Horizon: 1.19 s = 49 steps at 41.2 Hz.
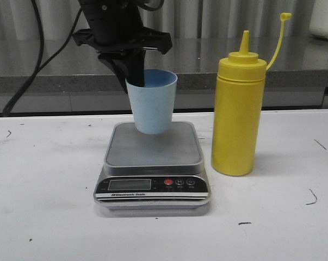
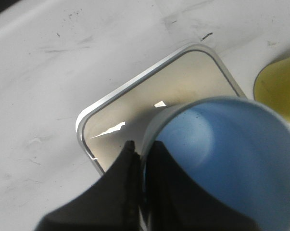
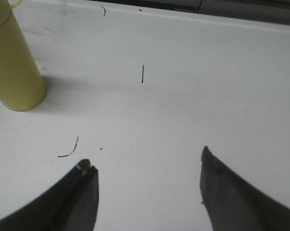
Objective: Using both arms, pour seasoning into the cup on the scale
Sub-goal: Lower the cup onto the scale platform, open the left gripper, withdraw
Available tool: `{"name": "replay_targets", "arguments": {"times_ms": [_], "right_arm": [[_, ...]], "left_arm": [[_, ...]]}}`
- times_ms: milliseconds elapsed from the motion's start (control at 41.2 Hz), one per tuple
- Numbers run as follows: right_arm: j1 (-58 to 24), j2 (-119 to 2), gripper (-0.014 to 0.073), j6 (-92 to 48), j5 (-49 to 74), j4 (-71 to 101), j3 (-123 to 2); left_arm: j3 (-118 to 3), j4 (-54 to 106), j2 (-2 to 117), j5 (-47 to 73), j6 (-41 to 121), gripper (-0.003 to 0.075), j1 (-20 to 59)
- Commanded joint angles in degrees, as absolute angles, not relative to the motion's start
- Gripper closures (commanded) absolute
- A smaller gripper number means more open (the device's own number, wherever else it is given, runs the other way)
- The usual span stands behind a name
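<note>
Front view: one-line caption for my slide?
Left gripper holds blue cup over scale; yellow bottle stands beside.

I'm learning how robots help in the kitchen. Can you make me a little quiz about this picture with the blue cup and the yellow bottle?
1. True or false: the blue cup stands flat on the scale.
2. Which hand holds the cup? A) left B) right C) neither
3. Fill in: the yellow bottle's cap is ___ (on/off) its tip.

Key:
1. False. The left hand holds it by the rim, its bottom above the scale's plate.
2. A. The right hand is open over the bare table.
3. Off. It sticks up on its strap.
</note>
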State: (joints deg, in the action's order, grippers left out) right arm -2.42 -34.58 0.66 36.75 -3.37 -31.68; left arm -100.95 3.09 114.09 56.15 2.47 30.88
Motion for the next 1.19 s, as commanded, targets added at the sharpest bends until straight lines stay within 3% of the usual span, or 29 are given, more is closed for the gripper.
{"name": "replay_targets", "arguments": {"times_ms": [0,340,437,559,631,850,1166], "right_arm": [[-2.1,-35.0,0.0114,0.0,33.3,-4.1,-33.6],[-2.1,-35.0,0.0114,0.0,33.3,-4.1,-33.6],[-2.1,-35.0,0.0114,0.0,33.3,-4.1,-33.6],[-2.1,-35.0,0.0114,0.0,33.3,-4.1,-33.6],[-2.1,-35.0,0.0114,0.0,33.3,-4.1,-33.6],[-2.1,-35.0,0.0114,0.0,33.3,-4.1,-33.6],[-2.1,-35.0,0.0114,0.0,33.3,-4.1,-33.6]], "left_arm": [[-102.8,3.3,112.0,53.9,2.0,0.0740,31.3],[-102.8,2.9,112.7,54.4,2.0,0.0712,31.3],[-102.8,2.9,112.7,54.6,2.0,0.0573,31.3],[-102.8,2.9,112.1,54.6,2.0,0.0342,31.3],[-102.8,2.8,111.0,54.6,2.0,0.0288,31.3],[-101.7,2.0,103.8,55.7,2.0,0.0301,31.3],[-90.1,-0.5,86.8,51.4,2.0,0.0301,30.9]]}}
